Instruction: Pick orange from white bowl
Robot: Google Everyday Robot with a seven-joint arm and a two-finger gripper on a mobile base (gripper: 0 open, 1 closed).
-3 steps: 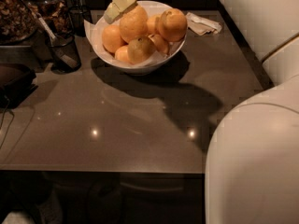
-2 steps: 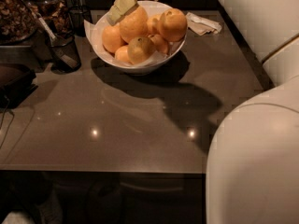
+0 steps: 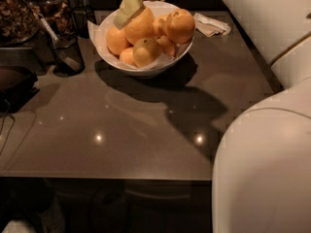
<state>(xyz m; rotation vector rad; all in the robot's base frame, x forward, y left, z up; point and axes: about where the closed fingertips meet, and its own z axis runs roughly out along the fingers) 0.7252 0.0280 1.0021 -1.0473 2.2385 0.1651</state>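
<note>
Pale and wedge-shaped, the claw (image 3: 129, 8) sits at the top of the view over the back left part of the white bowl (image 3: 146, 72). Its tip hovers above the fruit pile. I cannot tell whether it is open, closed or gripping anything.

The white bowl stands at the far side of the brown surface (image 3: 141, 130) and is lined with white paper that shows above its rim. Seven fruits can be counted in it. The orange (image 3: 141, 27), the largest and slightly oval, is at the top of the pile on the left, directly under the claw but not touching it. A rounder orange (image 3: 180, 25) lies at the right edge, apart from the claw. A smaller yellowish fruit (image 3: 147, 51) lies at the front, just below the orange. The other four are tucked around and behind these.

One black mesh cup (image 3: 68, 55) stands left of the bowl and holds a pale-handled utensil. A folded napkin (image 3: 212, 24) lies to the right of the bowl. The robot's white arm (image 3: 265, 174) fills the right side.
</note>
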